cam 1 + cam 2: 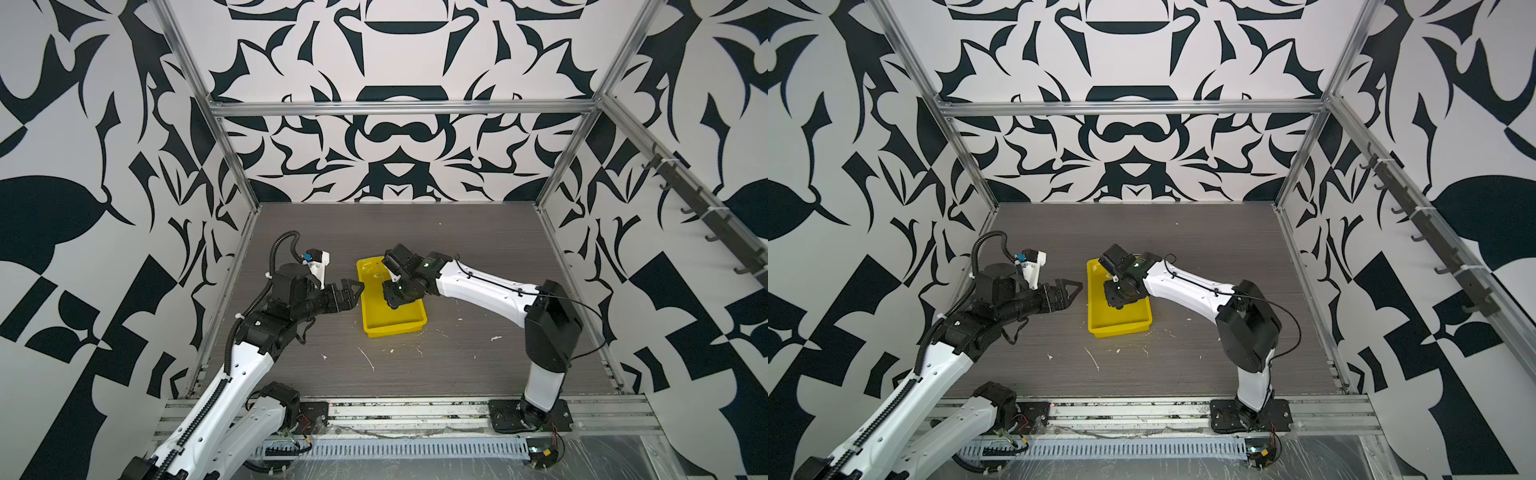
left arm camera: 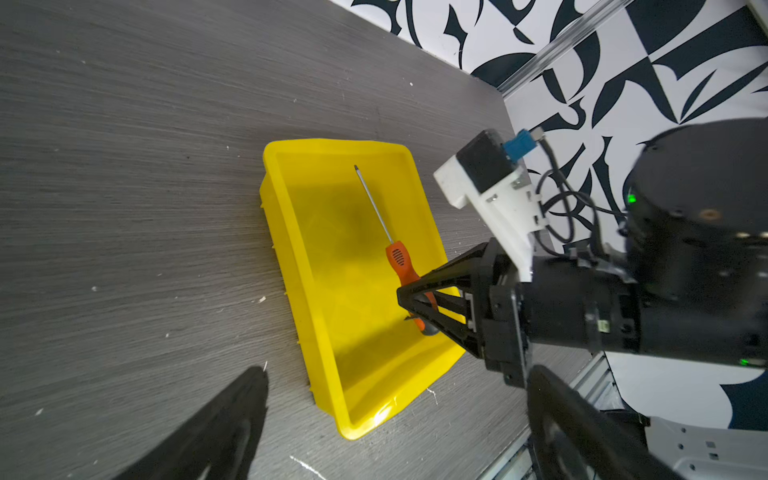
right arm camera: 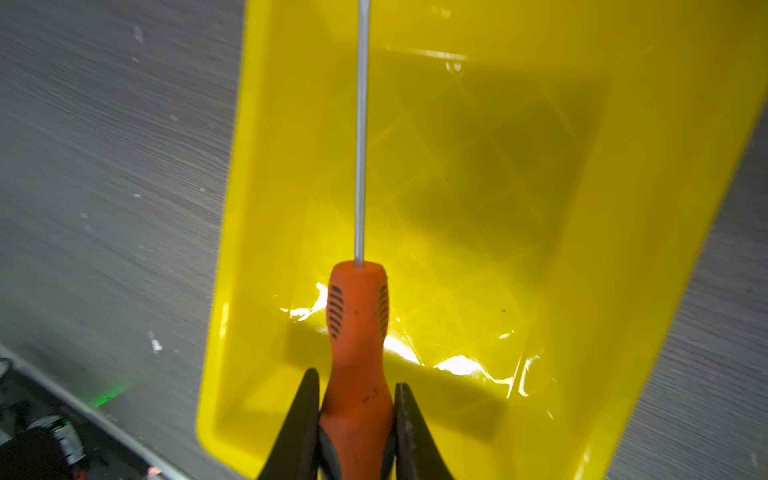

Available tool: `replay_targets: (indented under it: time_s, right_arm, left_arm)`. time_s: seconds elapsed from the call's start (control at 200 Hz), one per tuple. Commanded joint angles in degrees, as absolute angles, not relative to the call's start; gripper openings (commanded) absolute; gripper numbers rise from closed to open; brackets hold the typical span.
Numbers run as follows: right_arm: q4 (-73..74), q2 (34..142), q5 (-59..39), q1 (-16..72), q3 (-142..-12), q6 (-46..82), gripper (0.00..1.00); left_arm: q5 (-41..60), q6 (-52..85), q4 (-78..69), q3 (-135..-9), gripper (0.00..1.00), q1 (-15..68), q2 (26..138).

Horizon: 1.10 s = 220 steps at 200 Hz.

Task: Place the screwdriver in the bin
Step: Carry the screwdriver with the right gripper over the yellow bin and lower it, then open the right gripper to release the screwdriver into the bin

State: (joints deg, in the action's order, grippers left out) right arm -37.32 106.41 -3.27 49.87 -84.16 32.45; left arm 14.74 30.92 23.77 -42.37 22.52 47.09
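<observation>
The screwdriver point(image 3: 357, 332) is over the inside of the bin point(image 3: 249, 208), clamped at the rear of its orange handle by the right hand point(image 3: 356, 380), whose two black fingers press the handle from either side. The thin metal shaft points along the bin toward its far end. Black ribbed patches sit on the handle's front. Whether the tool touches the glossy yellow floor cannot be told.

The left hand point(image 1: 358, 294) stands wide and holds nothing, close by the bin's left rim.

The bin rests on a grey wood-grain tabletop point(image 1: 415, 365) flecked with white scraps and scratches. Walls point(image 1: 399, 158) printed with bold black shapes on white enclose it, edged by aluminium rails point(image 1: 399, 107); a row of dark hooks point(image 1: 706, 216) runs along the right wall.

In both top views the right wrist covers the handle. The right wrist view cuts off the shaft's tip, and the fingers hide most of the black butt end.
</observation>
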Motion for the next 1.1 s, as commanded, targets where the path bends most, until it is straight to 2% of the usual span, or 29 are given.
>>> replay_targets:
  time_s: [0.0,0.395,0.705,0.765,0.96,1.095]
  right_arm:
    - [-34.06,106.46,-3.95,50.02,-82.7,32.89,0.0]
    - [-30.42,112.77,-3.98,50.23,-81.64,32.97,0.0]
    - [-29.01,114.88,-3.71,50.25,-82.37,33.05,0.11]
    - [-28.53,114.42,-3.45,50.27,-82.18,33.22,0.15]
    - [-29.43,111.21,-1.73,50.37,-83.7,32.94,0.4]
    - [-30.93,107.2,0.18,50.59,-84.82,32.3,0.54]
  left_arm:
    - [13.99,31.72,24.96,-41.45,0.99,22.68,45.99]
    - [13.28,30.93,25.66,-40.44,0.99,22.72,45.04]
    - [12.36,29.53,26.78,-40.1,0.99,22.68,44.65]
    - [12.11,29.36,26.93,-39.95,0.99,22.69,44.4]
    - [11.43,28.79,27.24,-40.1,0.99,22.68,44.37]
    - [11.43,28.17,26.96,-40.67,0.99,22.75,45.3]
